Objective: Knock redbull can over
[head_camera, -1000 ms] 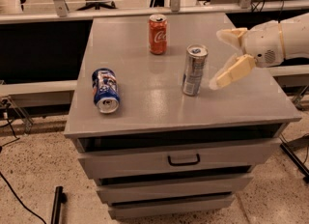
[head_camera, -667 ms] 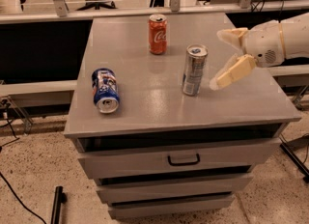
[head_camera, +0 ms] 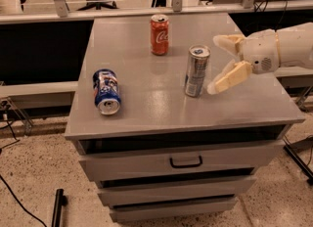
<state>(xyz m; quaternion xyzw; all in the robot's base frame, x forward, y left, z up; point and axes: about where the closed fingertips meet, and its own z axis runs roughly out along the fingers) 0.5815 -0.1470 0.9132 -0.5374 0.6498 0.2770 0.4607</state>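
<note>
The redbull can is a tall, slim silver can with blue markings. It stands upright right of the middle of the grey cabinet top. My gripper comes in from the right, just right of the can. Its two cream fingers are spread apart: one fingertip points toward the can's top, the other fingertip reaches down close to the can's lower part. The gripper holds nothing. I cannot tell whether the lower finger touches the can.
An orange-red Coca-Cola can stands upright at the back middle. A fatter blue can lies on its side at the left. The cabinet has drawers with a black handle below. Chair legs stand behind the table.
My gripper has shifted slightly toward the redbull can. The can still stands upright in the same place.
</note>
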